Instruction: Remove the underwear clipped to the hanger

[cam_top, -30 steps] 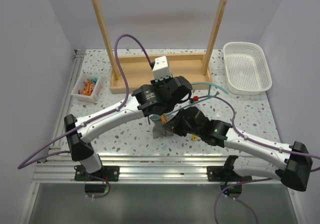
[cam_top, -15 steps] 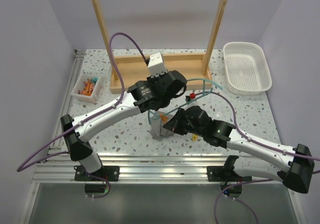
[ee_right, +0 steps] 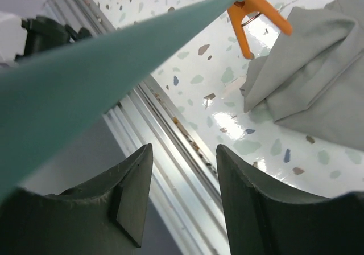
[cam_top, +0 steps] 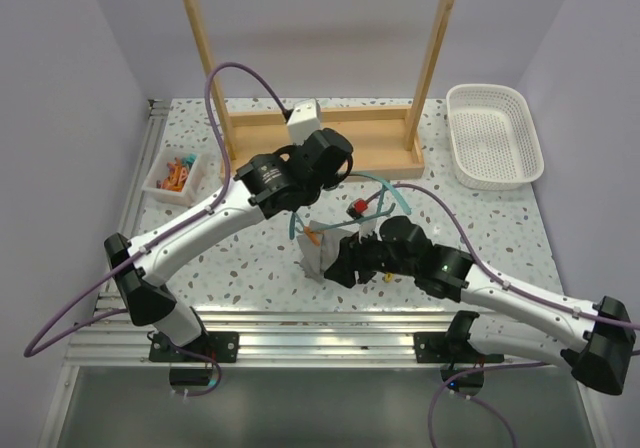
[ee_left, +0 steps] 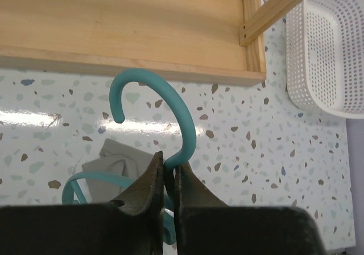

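The teal hanger is held up off the table, tilted. My left gripper is shut on its neck, just below the curved hook; in the left wrist view the gripper pinches the teal rod. The grey underwear droops onto the table under the hanger's near end, below an orange clip. I cannot tell whether the clip grips it. My right gripper is open and empty beside the underwear. In its wrist view the hanger arm, the orange clip and the underwear show.
The red thing by the hanger's middle is part of my right wrist camera. A yellow clip lies on the table by the right arm. The wooden frame's base is behind, a white basket at back right, a small bin of clips at left.
My left gripper has carried the hanger slightly back and to the left. The underwear has stayed about where it was. My right gripper has shifted slightly toward the front and is opening.
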Robot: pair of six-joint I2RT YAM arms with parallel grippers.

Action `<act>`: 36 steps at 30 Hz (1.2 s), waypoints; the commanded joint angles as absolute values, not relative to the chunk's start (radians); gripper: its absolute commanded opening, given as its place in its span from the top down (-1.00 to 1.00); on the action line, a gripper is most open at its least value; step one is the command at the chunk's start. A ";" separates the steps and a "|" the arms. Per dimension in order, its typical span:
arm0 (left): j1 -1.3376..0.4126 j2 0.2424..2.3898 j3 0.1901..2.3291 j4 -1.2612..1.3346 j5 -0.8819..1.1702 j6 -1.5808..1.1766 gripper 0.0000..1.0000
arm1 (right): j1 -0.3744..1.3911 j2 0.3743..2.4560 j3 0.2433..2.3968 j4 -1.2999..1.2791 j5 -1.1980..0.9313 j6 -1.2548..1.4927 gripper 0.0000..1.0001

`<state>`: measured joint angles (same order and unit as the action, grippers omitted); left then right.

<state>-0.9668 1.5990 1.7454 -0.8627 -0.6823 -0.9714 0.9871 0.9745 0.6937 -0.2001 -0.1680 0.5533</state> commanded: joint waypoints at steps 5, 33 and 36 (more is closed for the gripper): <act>-0.890 1.612 1.769 -0.796 -0.583 -0.896 1.00 | 1.002 0.859 0.656 -0.118 -0.322 0.187 -0.10; -0.874 1.625 1.750 -0.873 -0.535 -0.903 1.00 | 0.999 0.971 0.813 -0.413 0.388 0.842 -0.54; -0.852 1.615 1.764 -0.870 -0.471 -0.887 1.00 | 0.999 0.945 0.775 -0.269 0.295 0.623 -0.54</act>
